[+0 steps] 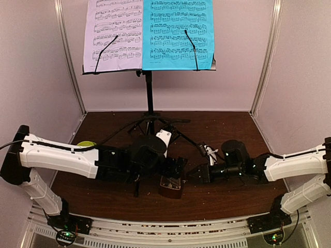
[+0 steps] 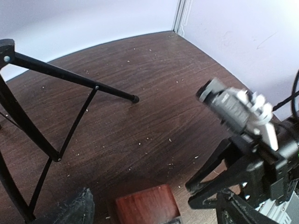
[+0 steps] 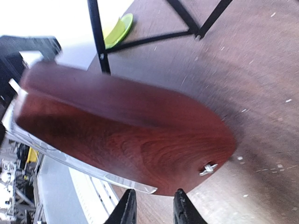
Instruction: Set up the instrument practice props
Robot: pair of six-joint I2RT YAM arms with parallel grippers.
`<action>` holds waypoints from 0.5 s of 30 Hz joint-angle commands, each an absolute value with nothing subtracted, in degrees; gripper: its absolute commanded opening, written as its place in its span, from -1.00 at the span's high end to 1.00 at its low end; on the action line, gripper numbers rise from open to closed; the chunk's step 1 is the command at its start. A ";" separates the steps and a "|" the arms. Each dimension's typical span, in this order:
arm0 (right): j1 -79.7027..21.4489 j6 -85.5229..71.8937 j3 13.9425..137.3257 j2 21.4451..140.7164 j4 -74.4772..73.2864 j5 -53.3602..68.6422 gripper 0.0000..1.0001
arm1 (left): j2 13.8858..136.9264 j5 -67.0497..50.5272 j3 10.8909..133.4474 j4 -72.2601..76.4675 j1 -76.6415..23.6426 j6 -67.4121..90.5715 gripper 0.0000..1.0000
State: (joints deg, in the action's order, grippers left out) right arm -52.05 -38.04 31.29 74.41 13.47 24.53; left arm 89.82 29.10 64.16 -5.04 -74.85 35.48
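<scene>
Dark wood table (image 1: 232, 129), crumb-speckled, music stand (image 1: 149, 95) at back, metronome (image 1: 170, 187) near front, green bowl (image 1: 85, 144) left

Item 1. Table (image 1: 227, 199): carries everything listed below.

Item 2. Tripod music stand (image 1: 149, 90): rear centre of the table, legs spread on the surface, desk at the top.

Item 3. Left music sheet (image 1: 114, 33): on the stand's desk, left half.

Item 4. Right music sheet (image 1: 178, 33): on the same desk, right half, its inner edge meeting the left music sheet.

Item 5. Metronome (image 1: 171, 187): in front of the stand's legs, near the table's front centre.

Item 6. Left gripper (image 1: 178, 168): just behind the metronome.

Item 7. Right gripper (image 1: 196, 173): just right of the metronome.

Item 8. Bowl (image 1: 87, 144): left of the stand's legs, behind the left arm, mostly hidden by it.
</scene>
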 commanded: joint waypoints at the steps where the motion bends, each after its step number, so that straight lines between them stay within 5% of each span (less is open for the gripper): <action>1: -50.29 -37.54 29.09 69.74 12.08 19.13 0.39 | 92.88 30.82 67.41 -7.51 -75.14 37.95 -0.84; 15: -47.92 -36.68 26.40 63.83 9.18 14.67 0.21 | 99.29 30.96 72.19 -17.57 -74.81 45.30 -0.56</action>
